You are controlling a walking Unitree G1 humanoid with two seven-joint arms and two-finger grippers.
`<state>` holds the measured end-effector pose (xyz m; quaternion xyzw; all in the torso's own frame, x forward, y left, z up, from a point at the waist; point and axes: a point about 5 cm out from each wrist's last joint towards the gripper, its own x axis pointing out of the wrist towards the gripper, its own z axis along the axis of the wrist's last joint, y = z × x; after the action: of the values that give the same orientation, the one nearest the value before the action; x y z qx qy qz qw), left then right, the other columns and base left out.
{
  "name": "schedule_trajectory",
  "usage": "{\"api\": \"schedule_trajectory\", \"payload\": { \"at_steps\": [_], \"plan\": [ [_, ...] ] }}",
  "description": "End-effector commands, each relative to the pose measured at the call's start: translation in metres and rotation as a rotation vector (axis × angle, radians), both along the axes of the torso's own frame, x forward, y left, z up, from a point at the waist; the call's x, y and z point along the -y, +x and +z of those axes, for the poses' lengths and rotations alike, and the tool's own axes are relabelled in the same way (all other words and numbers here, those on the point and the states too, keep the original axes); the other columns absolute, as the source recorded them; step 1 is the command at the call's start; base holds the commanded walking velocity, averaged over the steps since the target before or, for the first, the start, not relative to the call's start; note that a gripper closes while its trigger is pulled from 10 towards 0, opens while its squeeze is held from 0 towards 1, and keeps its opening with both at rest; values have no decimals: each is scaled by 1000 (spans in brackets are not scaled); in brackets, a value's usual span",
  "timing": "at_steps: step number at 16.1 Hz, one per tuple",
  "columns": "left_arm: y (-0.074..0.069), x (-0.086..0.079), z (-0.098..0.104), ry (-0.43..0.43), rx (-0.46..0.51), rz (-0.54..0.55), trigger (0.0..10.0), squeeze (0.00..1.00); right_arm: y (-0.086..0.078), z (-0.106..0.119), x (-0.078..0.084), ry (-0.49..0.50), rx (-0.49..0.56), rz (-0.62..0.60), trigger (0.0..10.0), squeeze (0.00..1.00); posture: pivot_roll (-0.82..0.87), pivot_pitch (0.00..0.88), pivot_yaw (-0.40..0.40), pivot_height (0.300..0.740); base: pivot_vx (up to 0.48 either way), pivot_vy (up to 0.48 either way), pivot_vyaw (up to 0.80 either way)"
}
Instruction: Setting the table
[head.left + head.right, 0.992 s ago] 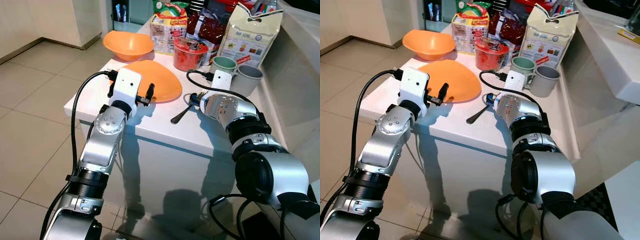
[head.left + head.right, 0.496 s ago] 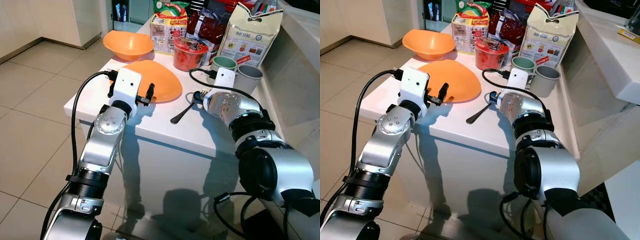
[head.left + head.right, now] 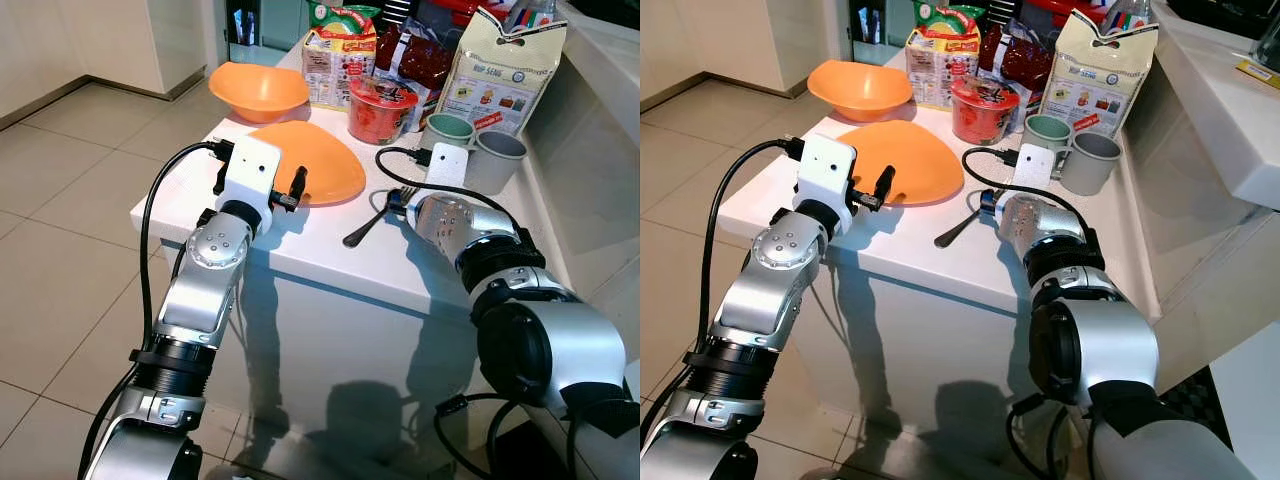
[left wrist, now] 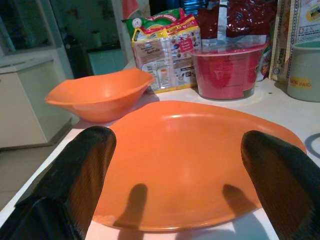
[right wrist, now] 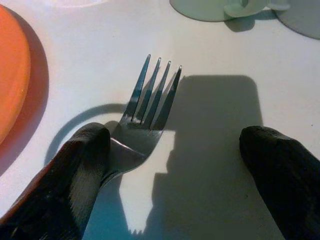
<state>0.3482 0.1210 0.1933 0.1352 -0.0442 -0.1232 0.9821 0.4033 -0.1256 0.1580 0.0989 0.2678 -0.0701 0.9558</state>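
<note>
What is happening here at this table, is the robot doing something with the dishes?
It is setting the table. The left gripper hangs open at the near edge of the orange plate. The right gripper is open over the fork, one finger touching it. The orange bowl and two mugs stand behind.

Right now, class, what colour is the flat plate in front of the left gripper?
Orange. The plate shows best in the left wrist view, between the left gripper's fingers.

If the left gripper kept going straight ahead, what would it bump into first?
Probably the red tub or the packet behind the orange plate. The open left gripper points right over the plate's near edge, with a finger on each side. Past the plate stand the red tub and the orange bowl, but depth is hard to judge.
</note>
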Motion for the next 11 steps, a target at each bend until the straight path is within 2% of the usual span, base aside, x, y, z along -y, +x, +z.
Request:
{"api": "schedule_trajectory", "payload": {
  "at_steps": [1,7,9,11],
  "plan": [
    [0,3,8,0,20,-11,10000,0,-1,-5,11,-32,-20,-17,10000,0,207,0,-123,740,0,0,0],
    [0,3,8,1,21,-13,10000,0,6,15,32,-32,55,-87,10000,0,204,0,-120,740,0,0,0],
    [0,3,9,-1,22,-12,10000,0,8,23,36,-18,78,-109,10000,0,207,0,-123,740,0,0,0],
    [0,3,8,-2,22,-10,10000,0,10,30,34,-4,92,-107,10000,0,209,0,-129,740,0,0,0]
  ]
}}
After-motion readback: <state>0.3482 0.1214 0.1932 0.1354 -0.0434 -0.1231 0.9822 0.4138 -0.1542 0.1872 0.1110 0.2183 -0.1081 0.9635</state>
